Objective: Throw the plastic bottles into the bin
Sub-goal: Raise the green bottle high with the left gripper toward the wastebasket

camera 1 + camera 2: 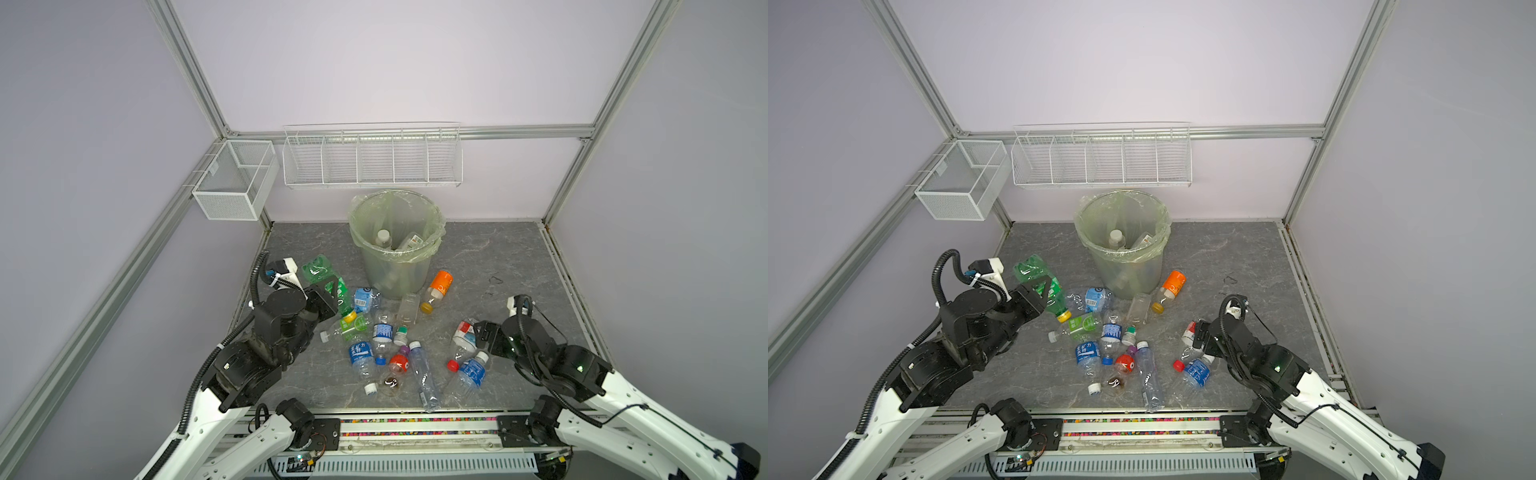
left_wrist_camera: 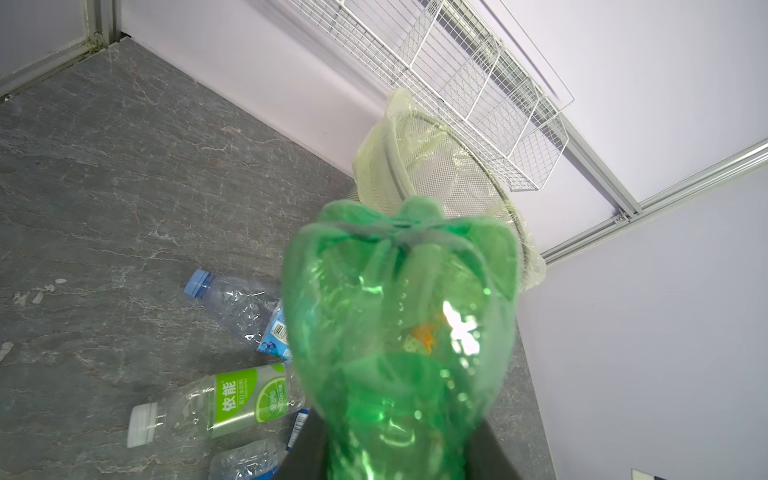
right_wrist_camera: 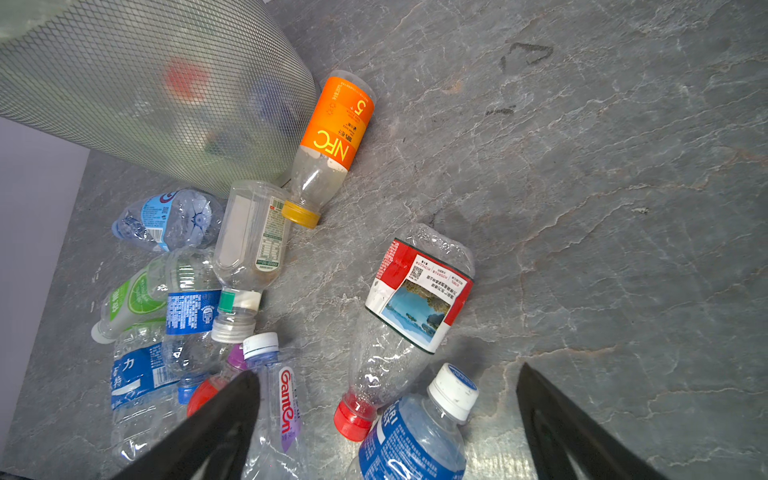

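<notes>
Clamping the green bottle (image 1: 316, 268) in my left gripper (image 1: 329, 292) for the bin (image 1: 439, 226), I hold my right gripper (image 3: 386, 370) wide open, empty, over the red-labelled bottle (image 3: 419, 291), probably next.

A white mesh box (image 1: 235, 178), split into two compartments, hangs on the left-hand aluminium rail (image 1: 124, 270). Just beside it, a long white wire rack (image 1: 372, 156) with five compartments is mounted along the pale lilac back wall (image 1: 374, 62). The grey marbled tabletop (image 1: 519, 266) bears a small dark scuff (image 1: 494, 279) towards its right side.
</notes>
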`<state>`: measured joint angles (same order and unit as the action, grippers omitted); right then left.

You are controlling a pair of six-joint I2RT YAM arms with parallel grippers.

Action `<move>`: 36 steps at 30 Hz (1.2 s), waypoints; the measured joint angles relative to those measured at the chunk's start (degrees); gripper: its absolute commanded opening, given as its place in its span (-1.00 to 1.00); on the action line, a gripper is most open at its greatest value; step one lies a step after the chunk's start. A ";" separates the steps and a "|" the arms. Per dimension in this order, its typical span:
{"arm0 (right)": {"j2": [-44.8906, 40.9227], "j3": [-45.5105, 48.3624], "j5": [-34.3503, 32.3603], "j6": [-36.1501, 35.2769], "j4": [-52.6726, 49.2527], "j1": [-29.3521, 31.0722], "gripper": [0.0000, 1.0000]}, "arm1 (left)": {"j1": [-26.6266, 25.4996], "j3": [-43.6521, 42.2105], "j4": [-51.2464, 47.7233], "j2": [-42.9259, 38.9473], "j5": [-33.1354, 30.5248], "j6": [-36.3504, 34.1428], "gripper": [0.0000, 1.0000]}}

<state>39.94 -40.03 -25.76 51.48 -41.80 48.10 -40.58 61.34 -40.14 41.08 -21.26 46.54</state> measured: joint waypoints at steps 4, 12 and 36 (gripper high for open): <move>0.00 0.00 0.00 0.02 -0.09 0.00 0.97 | 0.00 0.20 0.00 -0.04 0.00 -0.26 -1.00; -0.24 0.00 0.00 0.20 -0.15 0.00 0.97 | 0.00 0.22 -0.02 -0.24 -0.02 -0.57 -1.00; -0.57 0.00 -0.39 0.17 -0.55 0.00 0.97 | 0.00 16.06 1.70 8.15 -3.34 -11.78 -1.00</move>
<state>39.38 -40.03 -26.15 51.66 -42.35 48.10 -40.58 77.41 -38.44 49.23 -24.60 34.76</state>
